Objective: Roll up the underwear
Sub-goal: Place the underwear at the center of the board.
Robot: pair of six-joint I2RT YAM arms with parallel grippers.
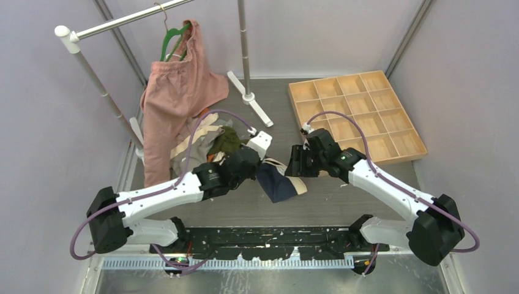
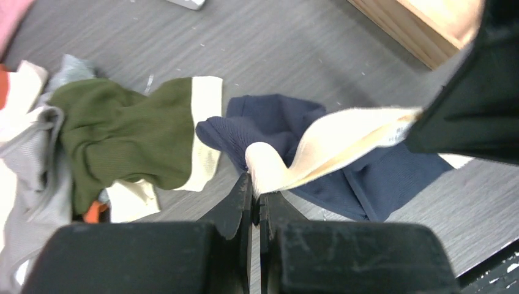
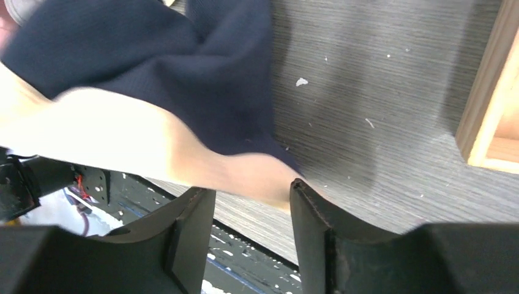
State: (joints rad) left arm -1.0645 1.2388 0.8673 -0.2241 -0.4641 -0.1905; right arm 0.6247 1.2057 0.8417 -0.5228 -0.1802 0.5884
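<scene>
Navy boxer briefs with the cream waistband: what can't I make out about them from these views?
- Right wrist view: the cream waistband is blurred; contact with the open right gripper is unclear.
- Left wrist view: the right gripper's body hides the waistband's far end.
- Top view: the left arm's wrist covers the left gripper's pinch on the navy boxer briefs.

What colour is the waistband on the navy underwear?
Cream waistband; best seen in the left wrist view.

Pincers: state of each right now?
Left pincer: closed on the waistband of the navy briefs.
Right pincer: open, jaws apart, the waistband loose at the gap.
</scene>
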